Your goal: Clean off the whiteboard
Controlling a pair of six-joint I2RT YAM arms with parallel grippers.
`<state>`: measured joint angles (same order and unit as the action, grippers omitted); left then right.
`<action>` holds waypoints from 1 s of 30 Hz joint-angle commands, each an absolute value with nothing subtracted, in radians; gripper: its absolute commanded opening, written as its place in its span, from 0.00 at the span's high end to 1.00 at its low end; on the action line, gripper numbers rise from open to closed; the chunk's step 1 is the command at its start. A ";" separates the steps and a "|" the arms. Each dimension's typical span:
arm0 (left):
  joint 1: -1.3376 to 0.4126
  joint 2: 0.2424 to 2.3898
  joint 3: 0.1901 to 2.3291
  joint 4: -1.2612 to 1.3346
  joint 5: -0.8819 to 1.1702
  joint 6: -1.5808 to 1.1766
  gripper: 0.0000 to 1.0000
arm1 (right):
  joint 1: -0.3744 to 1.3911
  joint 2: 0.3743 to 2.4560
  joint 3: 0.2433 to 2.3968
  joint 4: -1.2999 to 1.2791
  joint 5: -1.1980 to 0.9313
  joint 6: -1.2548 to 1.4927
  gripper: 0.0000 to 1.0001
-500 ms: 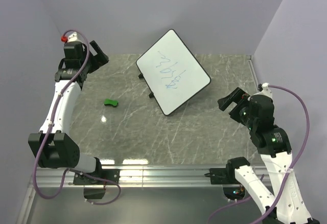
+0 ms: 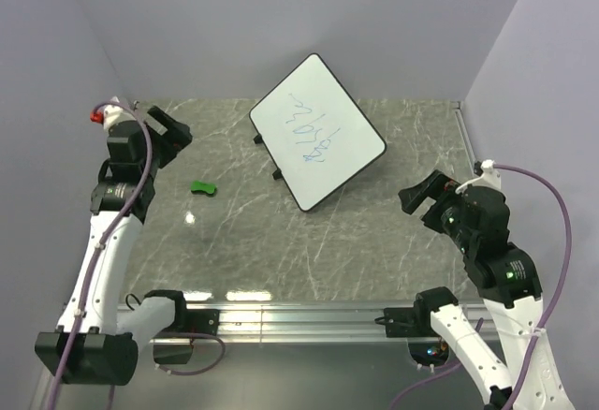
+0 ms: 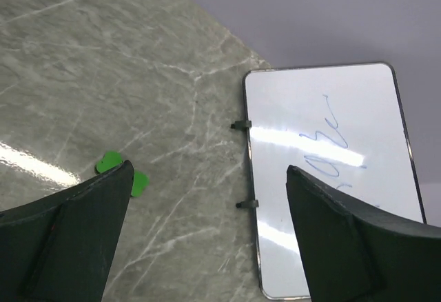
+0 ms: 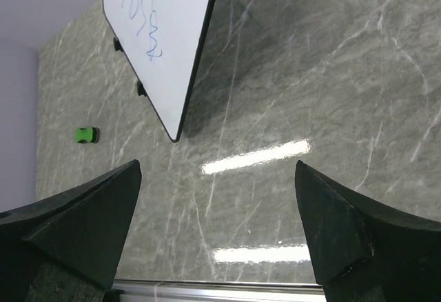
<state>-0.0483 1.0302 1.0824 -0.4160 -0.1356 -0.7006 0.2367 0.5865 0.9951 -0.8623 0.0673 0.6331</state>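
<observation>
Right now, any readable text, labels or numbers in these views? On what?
Blue marker scribble on the whiteboard: loose squiggles, not readable as any word or number.
Green eraser: no print visible.
Nothing else carries legible text in any of the three views.

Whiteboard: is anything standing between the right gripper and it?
Nothing visible. Only bare table lies between the open right gripper and the whiteboard; the green eraser sits on the board's far side, toward the left arm.
</observation>
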 commanded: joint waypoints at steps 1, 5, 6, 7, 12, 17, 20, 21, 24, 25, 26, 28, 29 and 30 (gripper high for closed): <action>-0.034 1.118 1.116 -0.457 -0.149 -0.726 0.03 | 0.248 0.566 0.983 -0.859 0.084 0.618 0.01; -0.031 1.216 1.157 -0.622 -0.243 -0.601 0.03 | 0.252 0.571 0.994 -0.831 0.072 0.581 0.02; -0.025 1.236 1.149 -0.629 -0.250 -0.595 0.03 | 0.252 0.584 1.011 -0.828 0.081 0.574 0.02; -0.023 1.277 1.138 -0.624 -0.247 -0.589 0.04 | 0.252 0.591 1.020 -0.822 0.087 0.559 0.01; -0.015 1.460 1.126 -0.621 -0.265 -0.669 0.05 | 0.252 0.644 1.088 -0.804 0.091 0.526 0.01; -0.003 1.621 1.190 -0.673 -0.269 -0.791 0.05 | 0.252 0.704 1.086 -0.785 0.078 0.549 0.04; -0.003 1.681 1.206 -0.652 -0.223 -0.853 0.08 | 0.252 0.765 1.118 -0.801 0.075 0.538 0.08; -0.003 1.692 1.204 -0.646 -0.218 -0.870 0.08 | 0.252 0.790 1.123 -0.805 0.078 0.532 0.08; -0.005 1.736 1.198 -0.608 -0.181 -0.937 0.07 | 0.250 0.804 1.121 -0.781 0.072 0.529 0.08; -0.006 1.746 1.200 -0.603 -0.172 -0.948 0.07 | 0.252 0.804 1.115 -0.773 0.068 0.529 0.08; -0.006 1.753 1.204 -0.588 -0.160 -0.957 0.07 | 0.252 0.805 1.105 -0.767 0.057 0.532 0.08; -0.015 1.776 1.213 -0.578 -0.152 -0.976 0.07 | 0.250 0.813 1.094 -0.755 0.046 0.538 0.09; -0.018 1.785 1.219 -0.575 -0.149 -0.988 0.07 | 0.252 0.819 1.086 -0.750 0.040 0.538 0.09; -0.023 1.808 1.239 -0.586 -0.153 -0.992 0.07 | 0.252 0.830 1.086 -0.750 0.034 0.540 0.09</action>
<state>-0.0090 1.7782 1.1812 -0.6098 -0.1787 -0.9272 0.2447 0.8215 1.0843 -0.8040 0.0574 0.5488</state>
